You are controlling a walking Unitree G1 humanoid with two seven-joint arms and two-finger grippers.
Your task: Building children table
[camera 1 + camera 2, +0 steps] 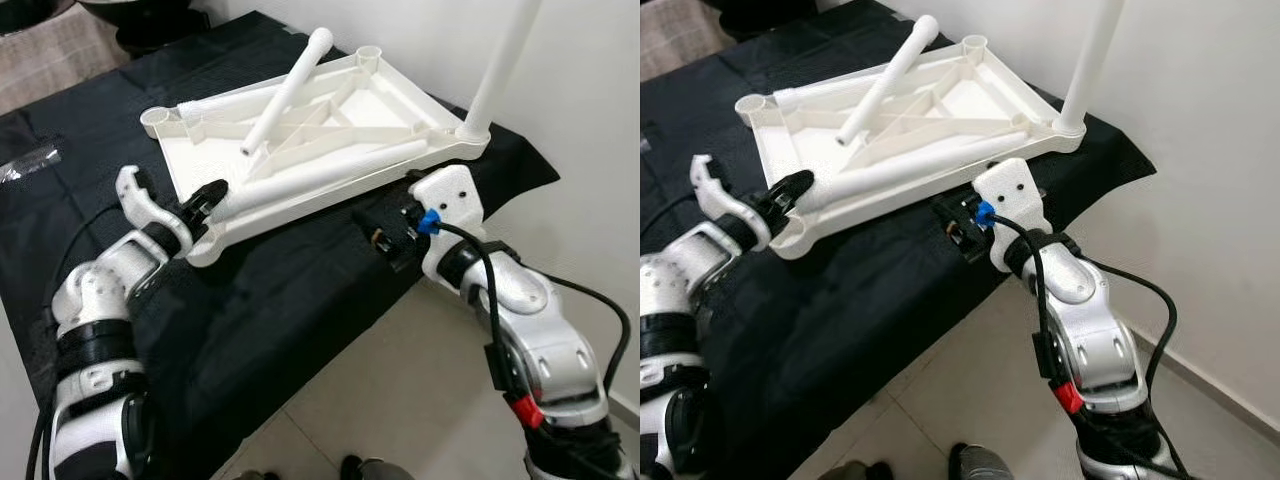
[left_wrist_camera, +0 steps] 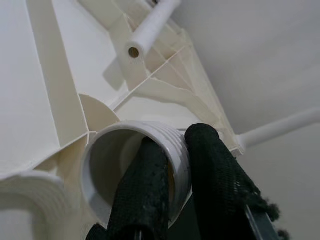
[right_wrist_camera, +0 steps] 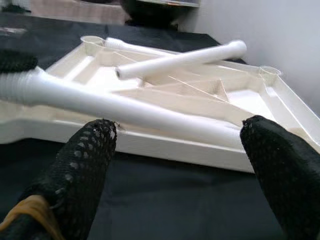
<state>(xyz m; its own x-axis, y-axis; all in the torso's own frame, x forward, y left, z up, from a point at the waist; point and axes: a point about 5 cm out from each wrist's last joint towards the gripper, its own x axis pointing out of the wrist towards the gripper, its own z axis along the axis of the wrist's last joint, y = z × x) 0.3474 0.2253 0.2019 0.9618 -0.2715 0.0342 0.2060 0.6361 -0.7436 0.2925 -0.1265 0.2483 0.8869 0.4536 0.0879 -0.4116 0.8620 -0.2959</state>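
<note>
Tabletop (image 1: 330, 130) upside down on cloth (image 1: 250, 320); two legs (image 1: 290, 90) lying on it, third (image 1: 500, 65) upright at far-right corner.

My head's eye pair looks down from above; both share the tabletop (image 1: 300, 130) toward 12 o'clock. My left wrist cam sits very close on a threaded leg end (image 2: 150, 150). Right wrist cam looks low across it.

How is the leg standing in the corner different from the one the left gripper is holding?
The standing leg is upright in its corner socket; the held leg lies nearly flat along the tabletop's near edge. The left gripper pinches the held leg's threaded end; nothing grips the standing leg. Both are plain white tubes.
</note>
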